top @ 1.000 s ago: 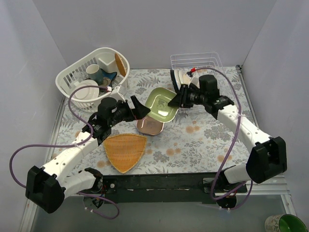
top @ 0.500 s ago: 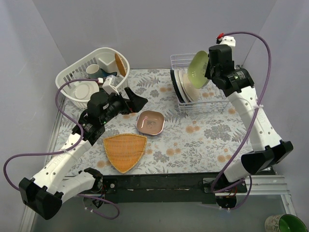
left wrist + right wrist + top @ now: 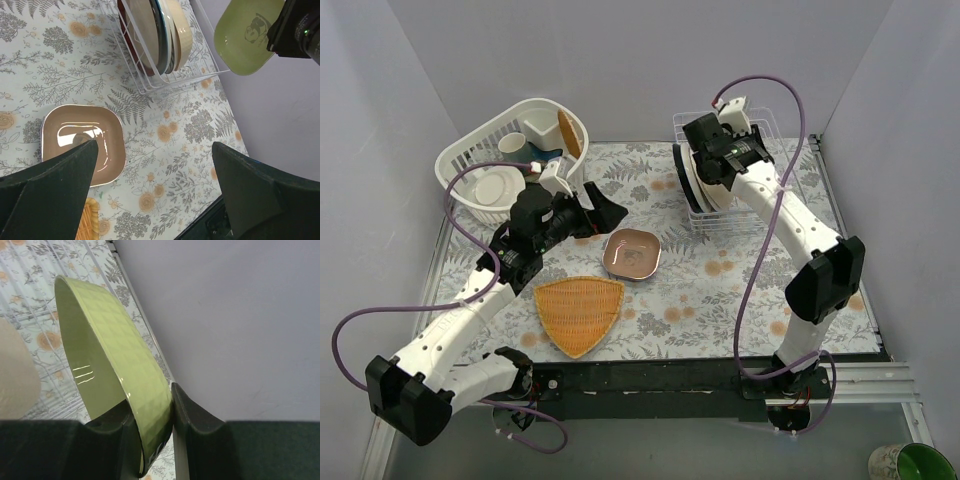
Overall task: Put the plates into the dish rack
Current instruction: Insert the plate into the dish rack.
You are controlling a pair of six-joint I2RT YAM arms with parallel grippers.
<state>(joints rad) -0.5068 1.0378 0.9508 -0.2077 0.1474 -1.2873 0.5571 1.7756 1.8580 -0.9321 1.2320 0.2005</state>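
Right gripper (image 3: 152,410) is clamped on the rim of the pale green dish (image 3: 115,360), which it holds on edge over the dish rack (image 3: 765,130) at 1 o'clock on the table (image 3: 720,290). I can't tell whether the dish sits in a slot. Three plates stand on edge in the rack: a dark red-brown plate (image 3: 136,30), a white plate (image 3: 162,35) and a cream dish (image 3: 181,32). The green one is just beside the cream one, not touching it.

Left gripper (image 3: 155,145) is released, jaws wide, and hovers above the lilac dish (image 3: 631,253), which lies flat near the table centre (its inside looks pinkish-brown). An orange woven tray (image 3: 578,312) lies at 7 o'clock of that dish. A white slotted basket (image 3: 470,150) of cups sits at 11 o'clock.
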